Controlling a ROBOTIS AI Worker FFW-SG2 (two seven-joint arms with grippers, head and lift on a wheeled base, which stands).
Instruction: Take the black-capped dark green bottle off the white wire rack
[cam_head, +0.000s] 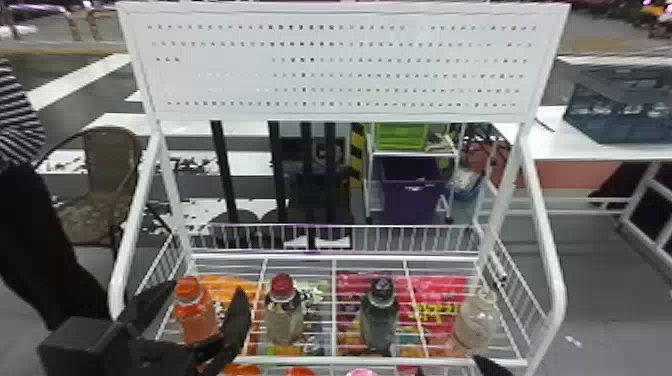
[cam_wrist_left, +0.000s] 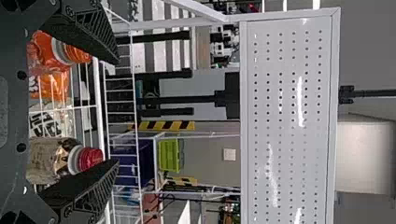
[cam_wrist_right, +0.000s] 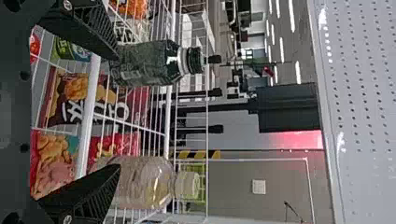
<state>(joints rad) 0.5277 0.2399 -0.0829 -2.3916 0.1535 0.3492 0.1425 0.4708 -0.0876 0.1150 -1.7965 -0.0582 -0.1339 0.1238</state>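
Left claw (cam_head: 205, 289), eight o'clock, wide; right claw (cam_wrist_right: 118, 111), five, wide; dark green bottle (cam_head: 379, 320), half past five, on rack (cam_head: 290, 257), nothing done, grasp and removal pending.

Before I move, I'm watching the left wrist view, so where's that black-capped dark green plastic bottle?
Observer: It's upright on the white wire rack, between the red-capped bottle and the clear plastic bottle with a whitish cap; the head view shows that.

Operator: And what's the right gripper doing?

Observer: Its black fingers are spread. In the right wrist view, one fingertip overlaps the lower part of the dark green bottle; I can't tell if they touch.

Operator: What about the other finger?

Observer: That one lies partly across the clear bottle.
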